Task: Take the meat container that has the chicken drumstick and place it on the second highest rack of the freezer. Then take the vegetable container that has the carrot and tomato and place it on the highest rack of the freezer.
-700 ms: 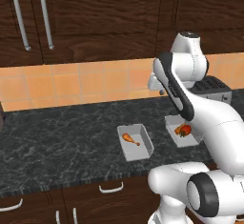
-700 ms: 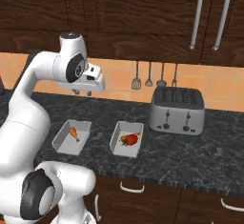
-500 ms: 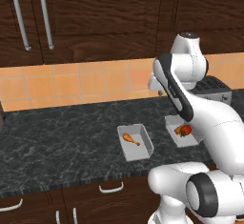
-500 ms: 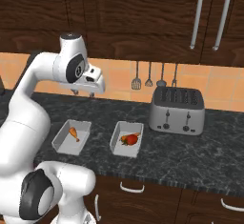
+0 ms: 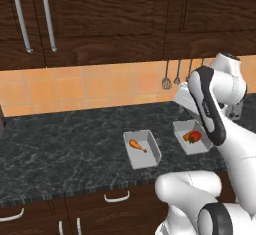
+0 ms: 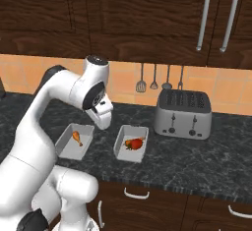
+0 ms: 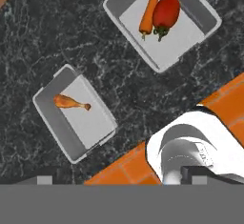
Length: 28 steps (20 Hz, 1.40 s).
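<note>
Evenly and softly lit throughout, with no single strong source to be made out. Dim across the dark wood cabinets, brighter on the orange tile wall and the white trays. Faint soft shadows inside the tray walls around the chicken drumstick and beside the carrot and tomato. Small glossy highlight on the tomato; pale sheen on the toaster and on the cabinet handles. Marbled black worktop matte, without glare. Rendered sharpness everywhere, slightly pixelated edges, no motion blur, no visible bending at the borders.
</note>
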{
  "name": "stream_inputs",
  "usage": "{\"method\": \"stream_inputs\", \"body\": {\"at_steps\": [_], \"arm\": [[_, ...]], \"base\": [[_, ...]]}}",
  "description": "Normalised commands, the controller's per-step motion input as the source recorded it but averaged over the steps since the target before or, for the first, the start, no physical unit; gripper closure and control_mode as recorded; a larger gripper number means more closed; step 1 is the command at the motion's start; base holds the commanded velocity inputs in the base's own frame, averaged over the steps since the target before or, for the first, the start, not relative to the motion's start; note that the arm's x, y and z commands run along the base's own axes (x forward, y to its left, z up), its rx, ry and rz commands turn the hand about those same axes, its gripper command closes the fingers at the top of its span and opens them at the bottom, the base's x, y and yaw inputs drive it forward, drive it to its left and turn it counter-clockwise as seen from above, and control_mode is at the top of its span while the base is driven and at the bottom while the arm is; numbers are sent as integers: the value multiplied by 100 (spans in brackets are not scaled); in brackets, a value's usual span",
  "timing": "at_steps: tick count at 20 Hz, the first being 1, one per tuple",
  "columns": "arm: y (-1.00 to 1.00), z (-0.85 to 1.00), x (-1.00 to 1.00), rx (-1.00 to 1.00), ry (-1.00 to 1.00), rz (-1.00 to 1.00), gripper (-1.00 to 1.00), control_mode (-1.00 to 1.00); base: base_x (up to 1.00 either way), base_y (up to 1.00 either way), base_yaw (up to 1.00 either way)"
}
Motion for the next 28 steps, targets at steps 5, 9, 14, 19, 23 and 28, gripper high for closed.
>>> {"method": "stream_inputs", "body": {"at_steps": [5, 9, 14, 19, 23, 28], "arm": [[-85, -46, -60, 33, 7, -31, -100, -100], [-8, -6, 0, 1, 0, -2, -100, -100], [-70, -48, 3, 0, 19, -1, -100, -100], [-78, -49, 57, 3, 25, -5, -100, -100], [-14, -40, 79, 0, 6, -11, -100, -100], [-8, -45, 45, 0, 0, -6, -100, -100]], "base": [[0, 0, 0], [0, 0, 0], [0, 0, 0], [0, 0, 0], [0, 0, 0], [0, 0, 0]]}}
